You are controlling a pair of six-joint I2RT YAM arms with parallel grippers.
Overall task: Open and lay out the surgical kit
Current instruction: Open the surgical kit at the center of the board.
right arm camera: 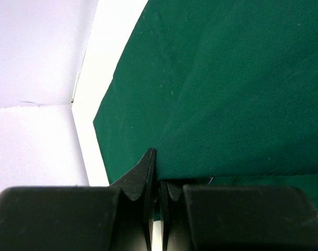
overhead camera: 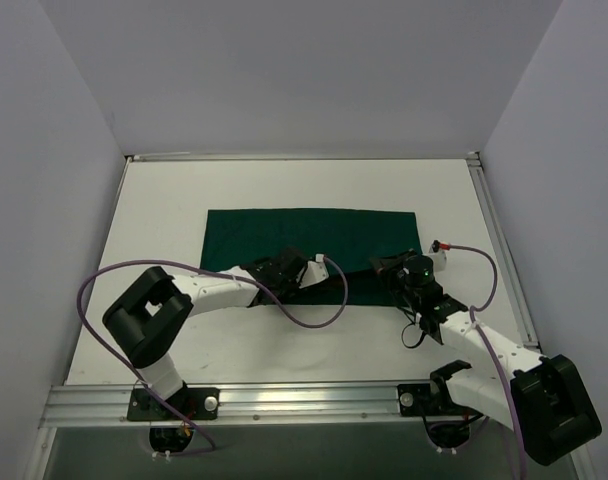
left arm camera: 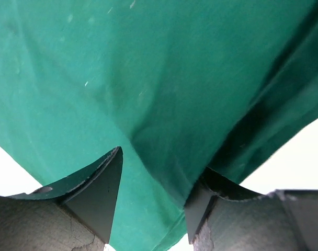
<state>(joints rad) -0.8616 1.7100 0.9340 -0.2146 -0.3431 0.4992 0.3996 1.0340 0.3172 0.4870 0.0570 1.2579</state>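
The dark green drape (overhead camera: 312,240) lies spread on the white worktop (overhead camera: 164,200), stretching away ahead of both grippers. The left gripper (left arm camera: 151,196) has its jaws apart with a fold of the cloth bunched between them. The right gripper (right arm camera: 158,180) is pinched tight on the drape's near edge.

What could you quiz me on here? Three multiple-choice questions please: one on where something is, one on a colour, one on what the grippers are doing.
1. Where does the cloth drape lie?
A. across the middle of the table
B. on the near rail
C. against the back wall

2. What colour is it?
A. white
B. dark green
C. purple

3. How does the right gripper stand?
A. wide open above the cloth
B. shut on the cloth's edge
C. out of sight

Answers: 1 A, the top view shows it spread mid-table. 2 B, green in every view. 3 B, its fingers pinch a fold; the left gripper straddles cloth, fingers apart.
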